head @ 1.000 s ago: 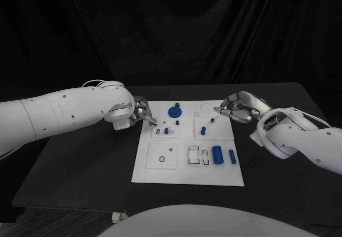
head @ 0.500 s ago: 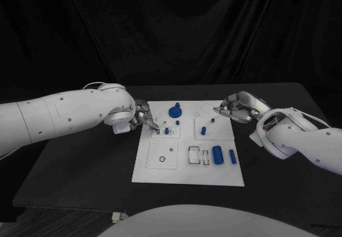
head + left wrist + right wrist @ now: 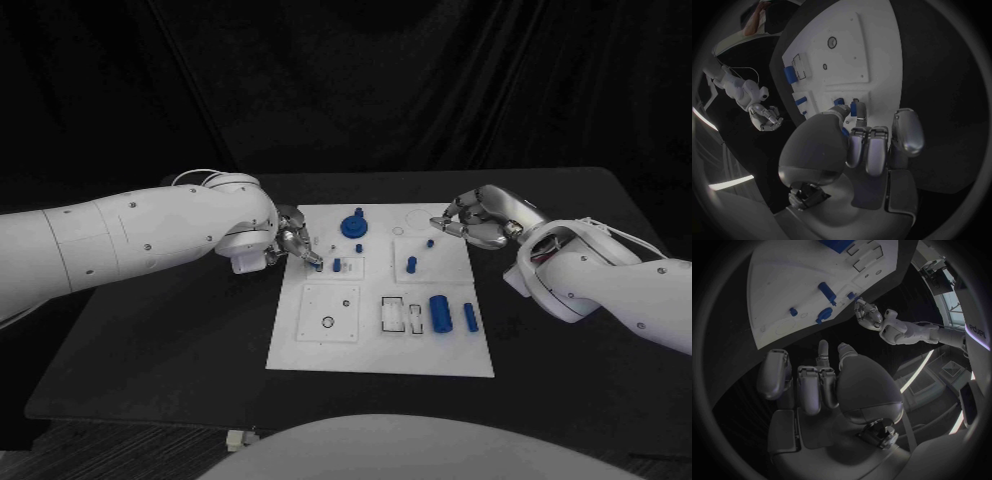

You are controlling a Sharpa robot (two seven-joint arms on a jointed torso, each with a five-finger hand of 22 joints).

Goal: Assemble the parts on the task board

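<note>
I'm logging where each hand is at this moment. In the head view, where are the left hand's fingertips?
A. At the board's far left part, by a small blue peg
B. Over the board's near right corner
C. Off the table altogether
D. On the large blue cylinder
A: the left hand reaches the far left part of the task board, its fingertips beside a small blue peg.

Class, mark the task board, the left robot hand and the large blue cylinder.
task board [image 3: 378, 352], head view, bare near edge.
left robot hand [image 3: 296, 243], head view, middle of hand.
large blue cylinder [image 3: 440, 313], head view, its middle.
</note>
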